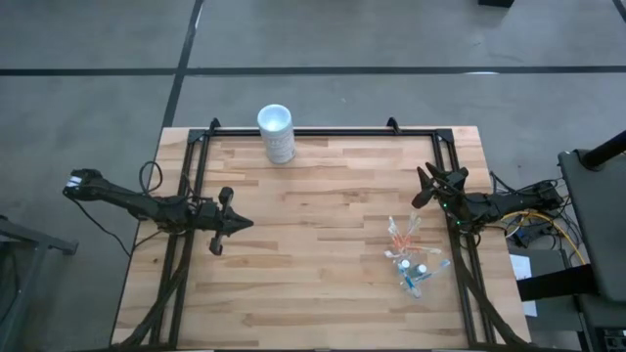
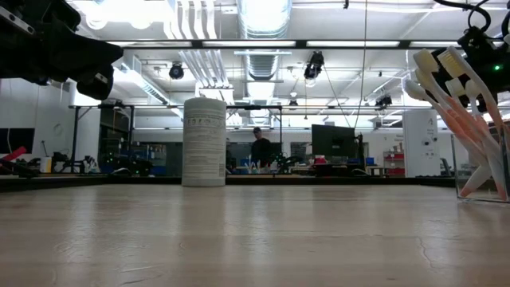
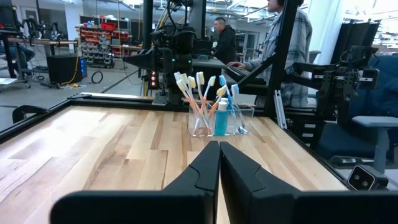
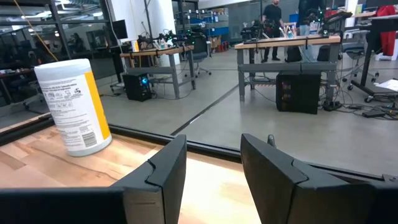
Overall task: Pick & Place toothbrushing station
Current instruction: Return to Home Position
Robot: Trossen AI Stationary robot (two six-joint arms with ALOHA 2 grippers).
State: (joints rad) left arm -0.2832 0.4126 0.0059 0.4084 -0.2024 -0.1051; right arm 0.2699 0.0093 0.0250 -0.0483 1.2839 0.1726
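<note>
High view first, taking the wooden table (image 1: pixel 323 303) as a clock face with twelve at its far edge. Nearest, at about four o'clock, the clear holder (image 1: pixel 419 266) stands upright on the wood, and neither arm touches it. Orange-and-white toothbrushes (image 3: pixel 191 99) lean to one side of it and blue-and-white toothbrushes (image 3: pixel 229 99) to the other, heads up and fanned above the rim. A small pale-blue piece sits low among them, too small to name. The low view has the clear holder (image 2: pixel 462 163) close to the camera, at that picture's three o'clock edge.

Farther in, at nine o'clock, the left gripper (image 1: pixel 245 223) points toward three. Its wrist view shows the left gripper (image 3: pixel 219 144) with fingers pressed together and nothing between them. At two o'clock the right gripper (image 1: pixel 421 188) points toward eleven, well apart from the clear holder. Its wrist view shows the right gripper (image 4: pixel 212 143) with fingers spread and the gap empty.

Farthest, near twelve at the table's rim, a white tub (image 1: pixel 276 132) with a printed label stands upright. Beyond the table, a person in a plaid shirt (image 3: pixel 295 37) stands at a bench.
</note>
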